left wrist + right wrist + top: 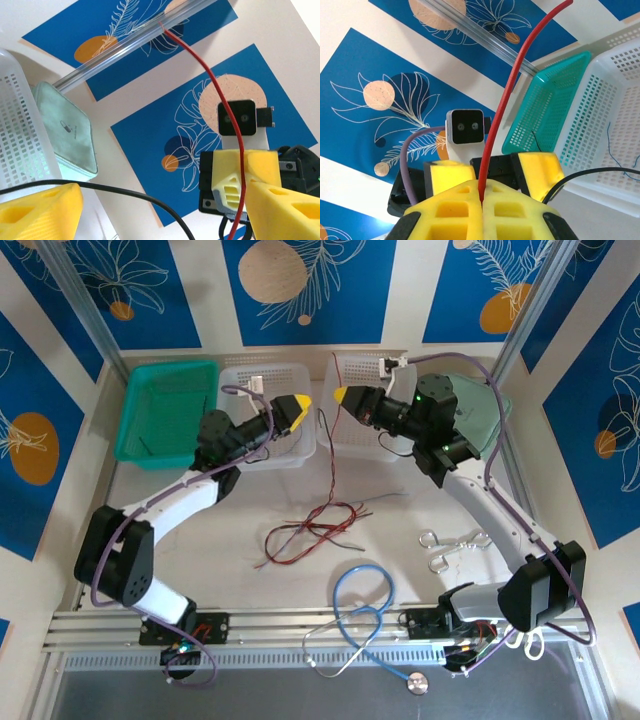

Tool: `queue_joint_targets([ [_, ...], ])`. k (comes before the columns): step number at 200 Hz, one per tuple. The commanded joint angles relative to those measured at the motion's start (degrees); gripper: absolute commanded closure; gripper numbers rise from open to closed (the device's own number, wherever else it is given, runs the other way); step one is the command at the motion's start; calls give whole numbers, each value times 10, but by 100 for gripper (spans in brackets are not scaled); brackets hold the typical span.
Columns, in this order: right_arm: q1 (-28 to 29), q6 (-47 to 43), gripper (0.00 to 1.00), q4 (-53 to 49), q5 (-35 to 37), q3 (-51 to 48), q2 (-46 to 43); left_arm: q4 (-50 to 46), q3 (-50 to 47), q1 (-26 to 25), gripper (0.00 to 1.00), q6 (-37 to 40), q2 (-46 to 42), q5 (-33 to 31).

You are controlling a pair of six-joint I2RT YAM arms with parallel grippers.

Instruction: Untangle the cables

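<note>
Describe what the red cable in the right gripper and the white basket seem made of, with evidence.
Red cable: likely plastic-sheathed wire, smooth with a slight sheen; it holds a springy curve above the right gripper. White basket: probably moulded plastic, matt, with a regular grid of small slots.

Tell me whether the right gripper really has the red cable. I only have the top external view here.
Observer: It does. In the right wrist view the right gripper is shut on the red cable, which rises straight up from between its closed jaws.
Operator: Report the left gripper's state too.
Observer: In the left wrist view the left gripper is open with its jaws wide apart. A black cable crosses the gap between them, not gripped.
</note>
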Motion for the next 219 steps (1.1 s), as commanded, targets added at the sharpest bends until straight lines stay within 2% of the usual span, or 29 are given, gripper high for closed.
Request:
queue_joint_targets([
  [1, 10, -16, 100, 27, 2, 9, 6, -10, -13, -14, 15, 19, -21, 4],
  [55, 41, -25, 100, 33, -2, 24, 24, 28, 14, -29, 13, -17, 15, 14],
  [117, 44, -34, 100, 38, 5, 12, 10, 92, 15, -32, 22, -57, 55, -5],
  [144, 44, -35, 100, 39, 2, 15, 11, 108, 14, -36, 29, -66, 66, -8],
  [169, 44, -36, 100, 35, 2, 12, 10, 118, 14, -38, 41, -73, 69, -10],
  [188, 44, -33, 100, 37, 3, 2, 7, 119, 14, -38, 54, -71, 70, -12],
  [206, 43, -28, 100, 44, 7, -12, 2, 113, 13, -38, 73, -70, 69, -14],
  [219, 40, -29, 100, 44, 8, -17, -3, 108, 11, -38, 90, -66, 67, -19],
])
